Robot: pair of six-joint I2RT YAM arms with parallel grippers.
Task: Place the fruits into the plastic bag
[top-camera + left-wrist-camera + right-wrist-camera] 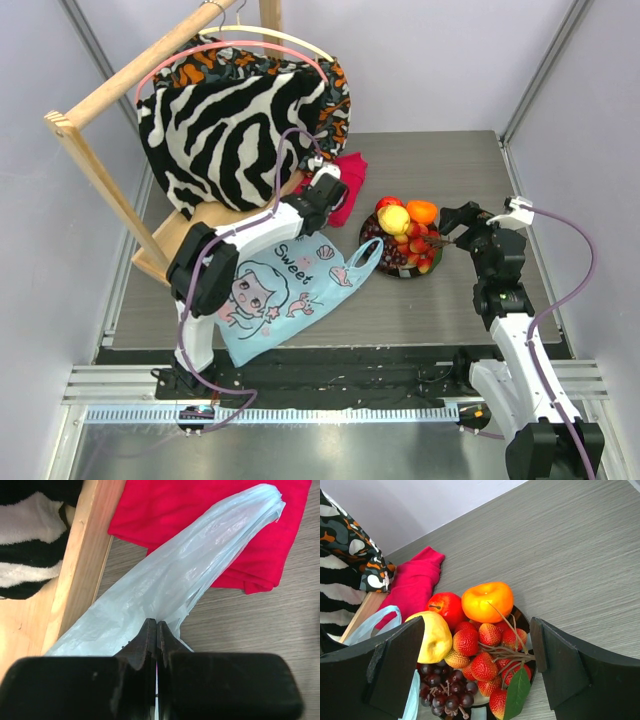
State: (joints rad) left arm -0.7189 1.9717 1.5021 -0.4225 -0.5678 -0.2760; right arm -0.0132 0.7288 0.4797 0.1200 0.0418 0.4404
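The light-blue plastic bag (285, 290) lies flat on the table left of the plate, and one handle (360, 262) reaches toward the fruits. My left gripper (330, 205) is shut on a fold of the bag's other handle (165, 580), with its fingertips (150, 630) pinching the plastic. The fruits sit on a dark plate (524, 622): red apple (445, 607), orange (487, 600), yellow fruit (435, 635), a bunch of red-yellow balls (485, 655) and purple grapes (445, 690). My right gripper (477, 665) is open to the right of the plate, pointing sideways toward the fruits, also seen from the top (447, 232).
A red cloth (345, 185) lies behind the bag, next to my left gripper. A wooden rack (110, 200) with zebra-striped fabric (230, 120) fills the back left, and its beam (82, 565) is close to my left fingers. The table's right edge is near my right arm.
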